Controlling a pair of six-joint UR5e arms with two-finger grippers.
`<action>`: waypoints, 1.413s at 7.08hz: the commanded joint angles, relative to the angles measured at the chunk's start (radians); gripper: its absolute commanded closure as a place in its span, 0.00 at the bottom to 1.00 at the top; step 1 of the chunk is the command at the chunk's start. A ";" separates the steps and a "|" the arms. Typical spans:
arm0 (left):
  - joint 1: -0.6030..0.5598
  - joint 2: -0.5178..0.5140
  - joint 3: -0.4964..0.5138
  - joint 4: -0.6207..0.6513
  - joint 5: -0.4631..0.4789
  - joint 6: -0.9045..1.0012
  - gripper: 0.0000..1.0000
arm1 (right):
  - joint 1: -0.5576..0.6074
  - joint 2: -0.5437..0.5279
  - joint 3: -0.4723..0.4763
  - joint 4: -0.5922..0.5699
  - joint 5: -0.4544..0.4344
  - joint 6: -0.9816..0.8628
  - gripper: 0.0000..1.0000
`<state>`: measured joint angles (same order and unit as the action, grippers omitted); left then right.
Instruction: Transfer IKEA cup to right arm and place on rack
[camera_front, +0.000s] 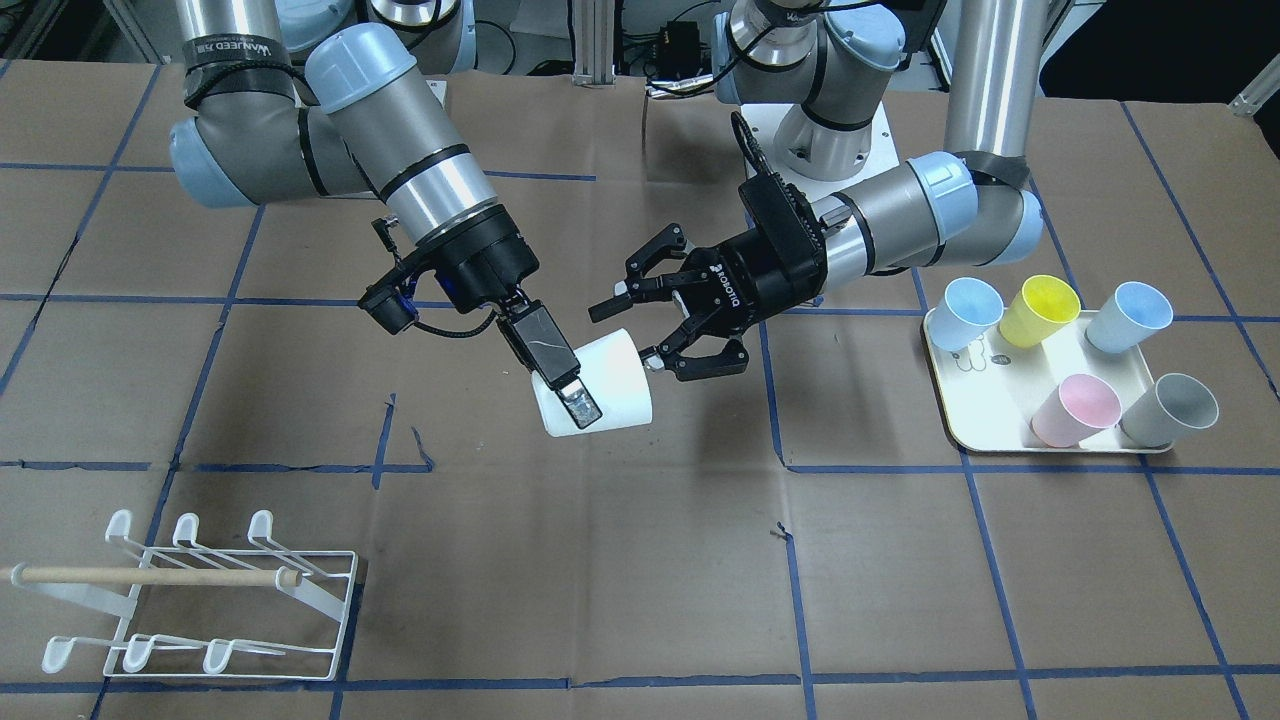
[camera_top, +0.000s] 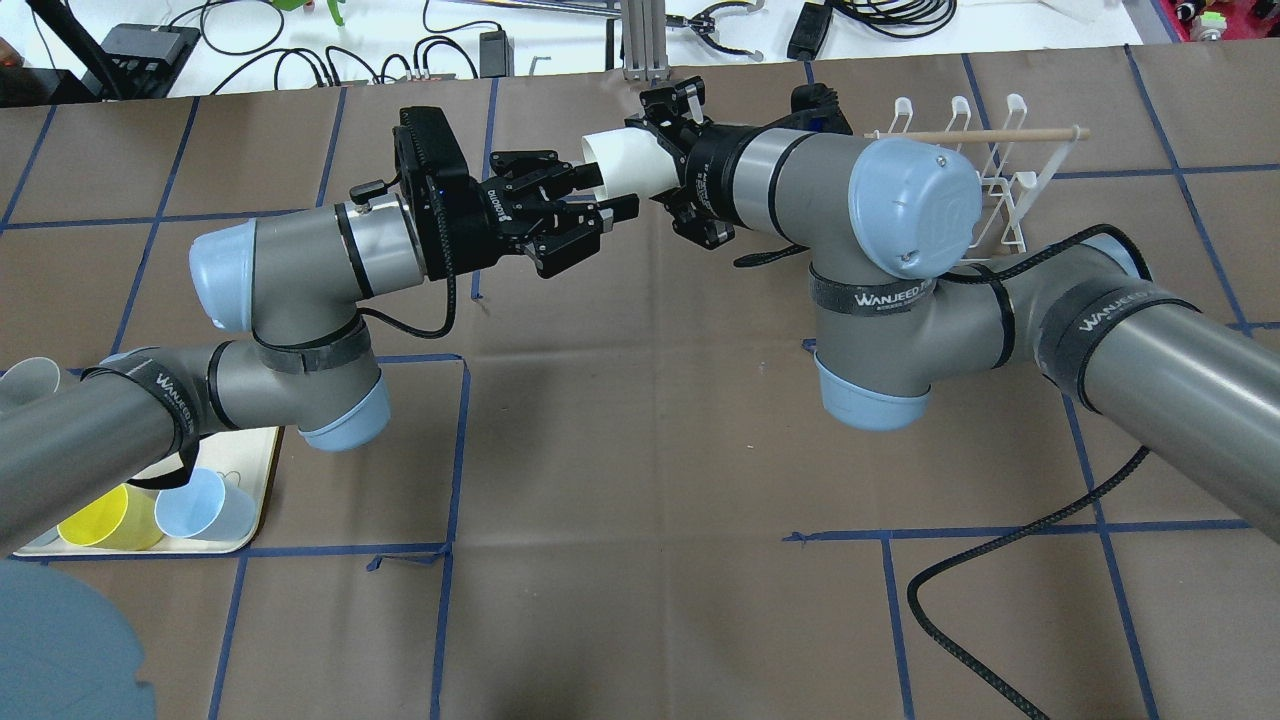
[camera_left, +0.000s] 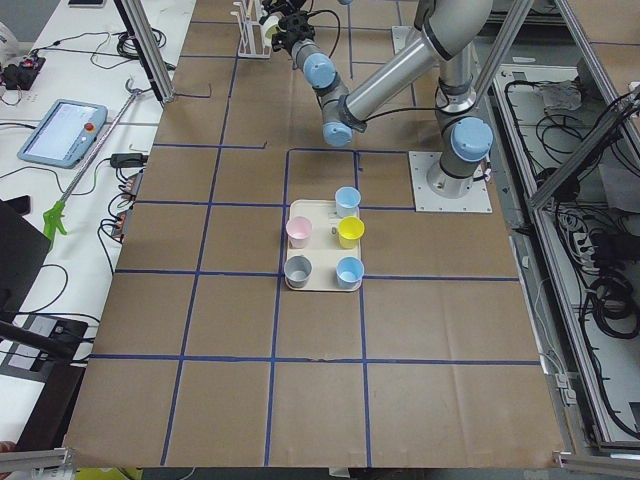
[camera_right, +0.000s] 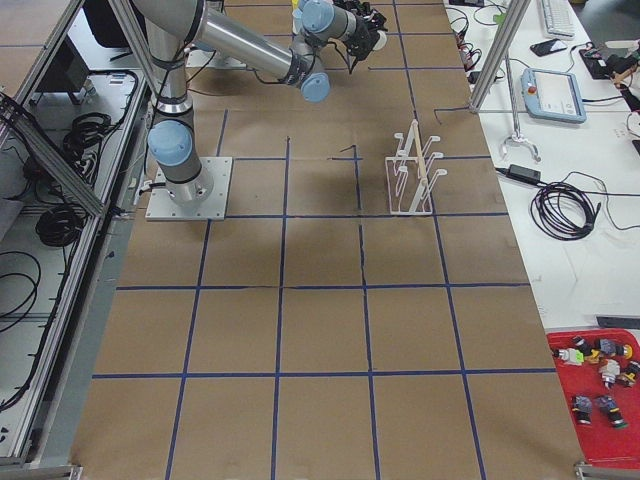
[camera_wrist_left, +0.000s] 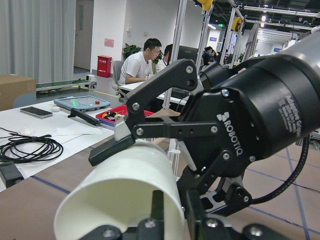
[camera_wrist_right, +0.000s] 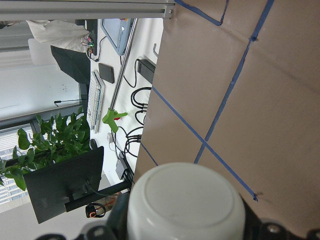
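Note:
The white IKEA cup (camera_front: 610, 385) is held on its side in the air above the table's middle. My right gripper (camera_front: 570, 395) is shut around its body near the base, with one finger (camera_front: 560, 380) on either side. My left gripper (camera_front: 630, 335), a black Robotiq, is open, its fingers at the cup's rim, one inside the mouth. In the overhead view the cup (camera_top: 625, 160) lies between the left gripper (camera_top: 605, 195) and the right gripper (camera_top: 665, 150). The white wire rack (camera_front: 200, 600) with a wooden dowel stands empty on the robot's right side and also shows overhead (camera_top: 985, 170).
A cream tray (camera_front: 1000, 400) on the robot's left side holds several pastel cups standing upright: blue, yellow, pink and grey. Brown paper with blue tape lines covers the table. A black cable (camera_top: 1000, 600) trails from the right arm.

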<state>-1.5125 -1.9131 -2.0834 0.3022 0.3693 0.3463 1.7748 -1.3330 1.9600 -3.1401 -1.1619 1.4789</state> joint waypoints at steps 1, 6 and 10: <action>0.003 0.011 -0.003 0.000 -0.001 -0.009 0.05 | 0.000 0.000 -0.001 -0.002 -0.001 0.000 0.53; 0.216 0.002 -0.003 0.008 -0.063 -0.015 0.02 | -0.064 0.003 -0.019 -0.008 0.002 -0.062 0.57; 0.145 0.002 0.080 -0.179 0.530 -0.099 0.01 | -0.211 0.003 -0.021 -0.011 -0.013 -0.676 0.66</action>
<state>-1.3300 -1.9212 -2.0457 0.2500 0.7382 0.2635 1.5999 -1.3304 1.9388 -3.1505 -1.1692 1.0036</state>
